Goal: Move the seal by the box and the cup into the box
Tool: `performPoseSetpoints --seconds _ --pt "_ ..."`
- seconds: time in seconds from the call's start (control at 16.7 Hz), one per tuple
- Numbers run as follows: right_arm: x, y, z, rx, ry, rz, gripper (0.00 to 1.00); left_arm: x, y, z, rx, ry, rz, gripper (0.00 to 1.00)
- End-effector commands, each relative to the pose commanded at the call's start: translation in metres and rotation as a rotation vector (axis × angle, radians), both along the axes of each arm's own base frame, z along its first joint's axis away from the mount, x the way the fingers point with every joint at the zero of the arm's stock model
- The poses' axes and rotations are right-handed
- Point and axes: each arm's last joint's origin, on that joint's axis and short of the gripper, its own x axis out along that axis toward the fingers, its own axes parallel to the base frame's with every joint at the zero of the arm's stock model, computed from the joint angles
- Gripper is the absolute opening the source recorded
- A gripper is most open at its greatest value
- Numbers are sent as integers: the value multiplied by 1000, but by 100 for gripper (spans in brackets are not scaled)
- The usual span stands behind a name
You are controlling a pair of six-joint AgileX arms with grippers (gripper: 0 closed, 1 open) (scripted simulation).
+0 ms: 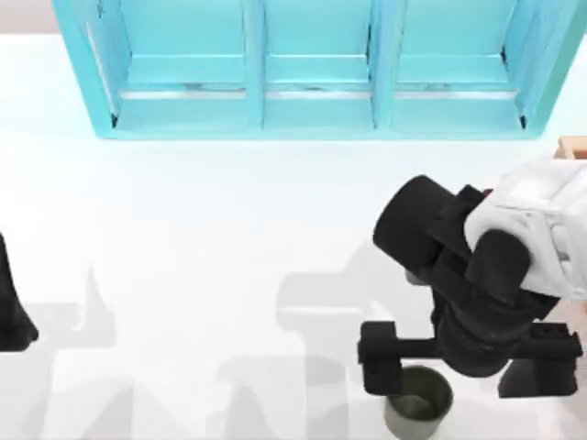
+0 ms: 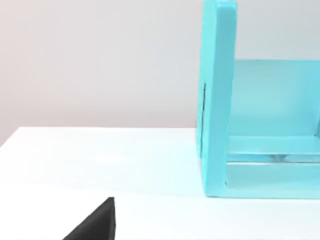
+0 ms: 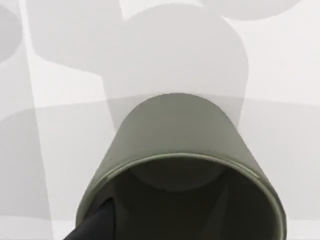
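Observation:
The dark olive-green cup (image 1: 418,403) stands upright near the table's front edge on the right. My right gripper (image 1: 454,371) hangs over it, open, with its fingers spread wide. One finger (image 1: 378,359) is by the cup's left rim and the other is well off to the right. The right wrist view looks down on the cup (image 3: 175,145), with one dark fingertip (image 3: 97,225) at its rim. A tan corner of the box (image 1: 574,147) shows at the right edge, behind the right arm. The seal is mostly out of view.
A large turquoise shelved cabinet (image 1: 312,73) spans the back of the table, and its side wall (image 2: 217,100) appears in the left wrist view. My left gripper (image 1: 14,312) is parked at the far left edge. White tabletop lies between the arms.

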Motion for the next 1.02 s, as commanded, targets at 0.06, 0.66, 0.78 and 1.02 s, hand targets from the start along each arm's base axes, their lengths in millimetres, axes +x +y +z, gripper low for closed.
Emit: performPoseSetpoints --seconds 0.06,0.66,0.78,1.02 --pt "0 0 -9 2 -2 0 100 0 0 0 0 0 0 100" --pt "-2 -2 -26 0 0 0 77 0 0 0 0 0 0 100" --pt "-2 -2 -26 0 0 0 62 0 0 0 0 0 0 100" --pt "-2 -2 -26 0 0 0 32 0 0 0 0 0 0 100"
